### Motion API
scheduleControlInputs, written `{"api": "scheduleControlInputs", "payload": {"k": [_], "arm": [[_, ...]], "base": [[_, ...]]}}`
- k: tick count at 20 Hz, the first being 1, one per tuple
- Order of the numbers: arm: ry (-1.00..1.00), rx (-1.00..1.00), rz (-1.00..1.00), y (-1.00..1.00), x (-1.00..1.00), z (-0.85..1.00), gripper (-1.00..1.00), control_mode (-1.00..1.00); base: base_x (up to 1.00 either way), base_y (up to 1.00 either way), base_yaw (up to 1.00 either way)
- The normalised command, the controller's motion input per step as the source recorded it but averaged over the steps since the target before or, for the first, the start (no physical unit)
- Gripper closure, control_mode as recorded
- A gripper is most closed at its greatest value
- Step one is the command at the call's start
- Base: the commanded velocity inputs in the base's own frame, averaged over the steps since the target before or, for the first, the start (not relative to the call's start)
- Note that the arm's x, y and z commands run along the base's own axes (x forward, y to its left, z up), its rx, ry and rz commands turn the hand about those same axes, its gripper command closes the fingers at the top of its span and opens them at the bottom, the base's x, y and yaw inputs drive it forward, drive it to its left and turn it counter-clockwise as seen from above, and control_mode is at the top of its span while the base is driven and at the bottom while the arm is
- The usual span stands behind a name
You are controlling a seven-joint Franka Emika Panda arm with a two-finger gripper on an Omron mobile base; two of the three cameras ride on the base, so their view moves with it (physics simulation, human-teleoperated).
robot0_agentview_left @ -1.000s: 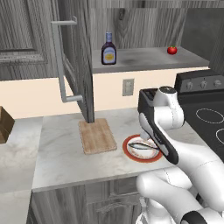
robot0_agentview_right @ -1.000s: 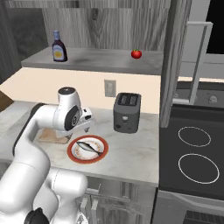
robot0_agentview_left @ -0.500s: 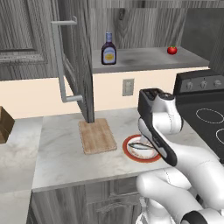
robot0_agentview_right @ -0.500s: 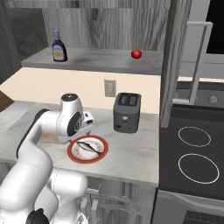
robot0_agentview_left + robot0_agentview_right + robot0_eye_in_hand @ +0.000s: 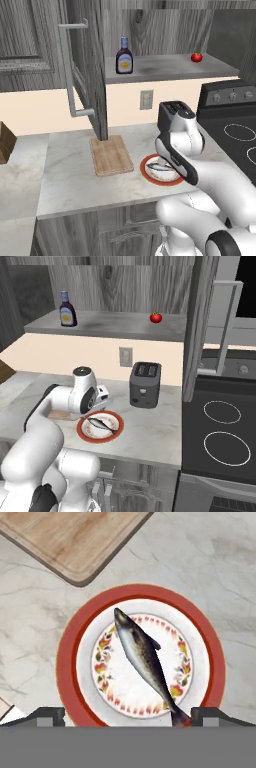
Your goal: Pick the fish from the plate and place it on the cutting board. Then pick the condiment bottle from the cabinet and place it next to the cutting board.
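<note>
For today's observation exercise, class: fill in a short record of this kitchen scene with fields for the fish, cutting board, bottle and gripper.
fish: lying slantwise on the plate
cutting board: bare, on the counter beside the plate
condiment bottle: upright on the cabinet shelf
tomato: on the same shelf, apart from the bottle
gripper: open, above the plate, holding nothing

A slender grey-blue fish (image 5: 102, 423) lies on a round orange-rimmed plate (image 5: 85, 432) on the pale marble counter (image 5: 145, 431), beside a dark two-slot toaster (image 5: 145, 384). Above, a blue-capped dark condiment bottle (image 5: 66, 309) and a small red tomato (image 5: 156, 317) stand well apart on the grey cabinet shelf (image 5: 110, 323).
</note>
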Motion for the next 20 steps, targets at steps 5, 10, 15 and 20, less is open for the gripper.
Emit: {"api": "scheduleControlInputs", "payload": {"k": [5,10,15,20], "arm": [[0.0,0.0,0.0,0.0,0.17,-0.18,-1.0,-1.0],[0.0,0.01,0.01,0.0,0.15,-0.21,-1.0,-1.0],[0.0,0.01,0.02,0.0,0.12,-0.21,-1.0,-1.0],[0.0,0.0,0.02,0.0,0.12,-0.21,-1.0,-1.0]], "base": [[0.0,0.0,0.0],[0.0,0.0,0.0],[0.0,0.0,0.0],[0.0,0.0,0.0]]}}
